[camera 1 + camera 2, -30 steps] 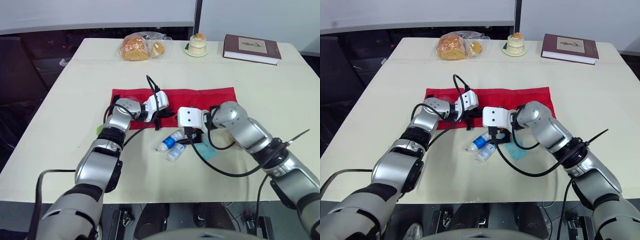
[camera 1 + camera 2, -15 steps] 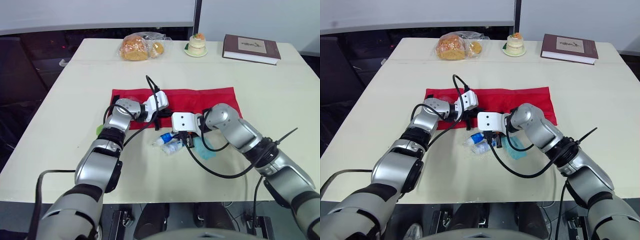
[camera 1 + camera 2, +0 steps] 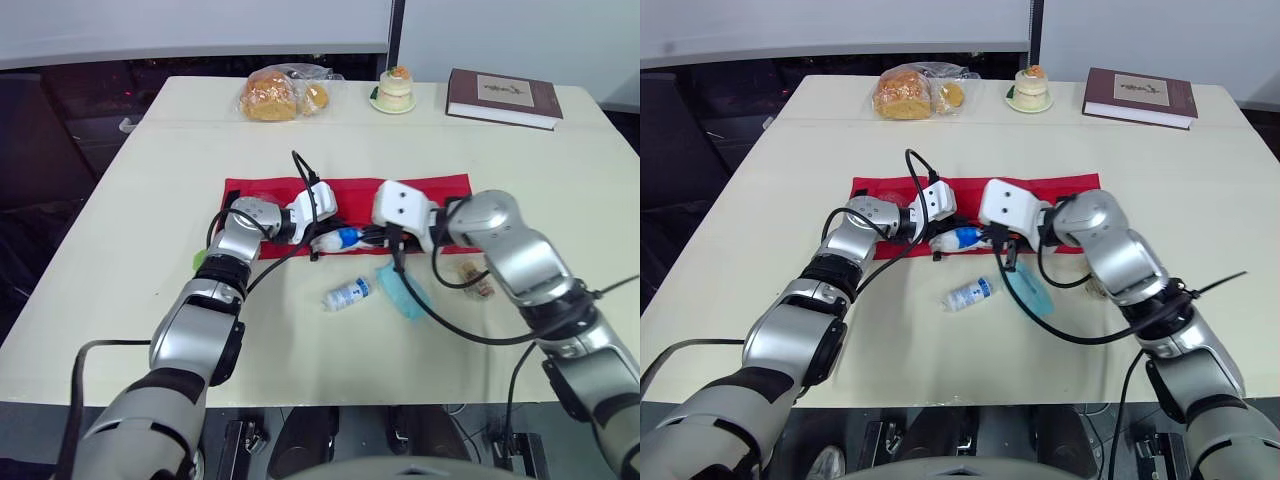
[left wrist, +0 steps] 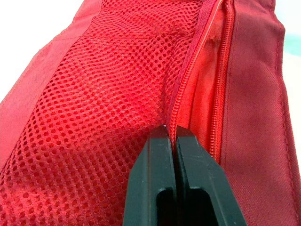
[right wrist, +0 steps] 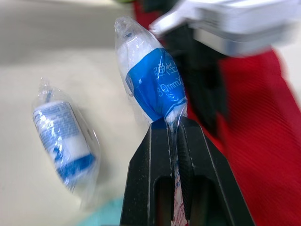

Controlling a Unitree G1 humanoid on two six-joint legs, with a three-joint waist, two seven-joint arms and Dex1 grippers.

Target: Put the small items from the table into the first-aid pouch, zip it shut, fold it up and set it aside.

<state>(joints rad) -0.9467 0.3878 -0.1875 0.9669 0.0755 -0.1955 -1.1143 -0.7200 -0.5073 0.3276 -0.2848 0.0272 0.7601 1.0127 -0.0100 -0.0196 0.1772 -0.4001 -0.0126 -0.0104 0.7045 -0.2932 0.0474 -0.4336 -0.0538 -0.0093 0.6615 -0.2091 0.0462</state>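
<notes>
Left eye view takes in a cream worktop with a red fabric first-aid pouch spread flat across its middle, long side parallel to the far edge. The left gripper lies at the pouch's near edge, toward its left end. In the left wrist view its two black fingers are pressed together on the zipper edge where the red mesh pocket meets the plain fabric — clenched on the pouch.

The right gripper is closed too, pinching the twisted end of the wrapper of a blue-and-white bandage roll in clear wrap. That roll hangs at the pouch's near edge, just beside the left gripper and close to the mesh pocket; whether it touches the fabric I cannot tell.

A second wrapped blue-and-white roll lies on the bare worktop nearer the front edge than the pouch, apart from it. A flat teal packet lies just to its right, and farther right sits a small pale wrapped item — too small to identify.

Along the far edge stand a clear bag of bread, a small cake on a plate and a brown hardcover book toward the far right corner.
</notes>
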